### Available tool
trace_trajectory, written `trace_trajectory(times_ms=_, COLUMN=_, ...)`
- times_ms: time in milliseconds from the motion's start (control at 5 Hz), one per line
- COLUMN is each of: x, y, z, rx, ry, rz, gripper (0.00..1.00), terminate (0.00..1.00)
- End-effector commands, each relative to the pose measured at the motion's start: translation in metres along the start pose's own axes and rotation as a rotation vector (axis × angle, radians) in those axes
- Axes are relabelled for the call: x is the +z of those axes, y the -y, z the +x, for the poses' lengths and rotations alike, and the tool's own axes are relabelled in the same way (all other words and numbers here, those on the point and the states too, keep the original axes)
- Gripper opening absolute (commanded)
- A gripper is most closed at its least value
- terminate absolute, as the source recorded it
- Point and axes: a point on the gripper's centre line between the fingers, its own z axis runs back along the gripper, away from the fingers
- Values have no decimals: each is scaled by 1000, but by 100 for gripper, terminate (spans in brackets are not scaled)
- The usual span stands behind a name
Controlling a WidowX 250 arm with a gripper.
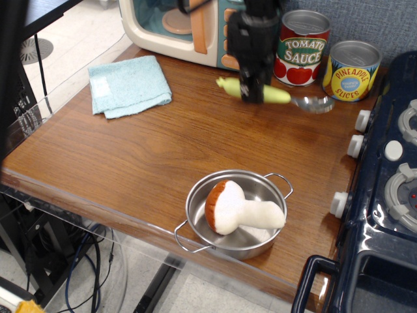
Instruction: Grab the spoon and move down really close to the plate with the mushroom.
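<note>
My gripper (251,91) is shut on the pale yellow-green handle of the spoon (277,96) and holds it level a little above the wooden table, in front of the tomato sauce can. The spoon's metal bowl (315,104) points right and looks blurred. The plate (270,185), a shallow steel pan with wire loop handles, sits near the table's front edge, well below the gripper in the picture. The plush mushroom (240,207) lies on its side in it, brown cap to the left.
A toy microwave (176,26) stands at the back. A tomato sauce can (303,48) and a pineapple can (351,70) stand right of the gripper. A folded blue towel (128,85) lies at the back left. A dark blue toy stove (391,189) borders the table's right side.
</note>
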Motion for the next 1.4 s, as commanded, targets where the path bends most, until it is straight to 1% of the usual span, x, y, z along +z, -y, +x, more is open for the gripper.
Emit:
trace_trajectory(times_ms=0, x=82, y=-29, z=28, rx=-32, ry=3, rz=-164, gripper=0, terminate=0)
trace_trajectory(times_ms=200, x=84, y=-53, z=56, rx=-52, ry=-2, rz=-178, gripper=0, terminate=0)
trace_trajectory(times_ms=400, x=82, y=-79, z=86, rx=-56, ry=19, rz=-199, gripper=0, terminate=0)
trace_trajectory(times_ms=600, x=70, y=-107, z=123, rx=-37, ry=30, rz=-159, gripper=0, terminate=0)
trace_trajectory(times_ms=800, x=54, y=-124, z=140, rx=-48, ry=28, rz=-152, gripper=0, terminate=0)
trace_trajectory(times_ms=1000, x=36, y=-141, z=142, rx=-88, ry=41, rz=-121, gripper=0, terminate=0)
trace_trajectory(times_ms=1200, x=21, y=-149, z=132, rx=-119, ry=40, rz=-102, gripper=0, terminate=0)
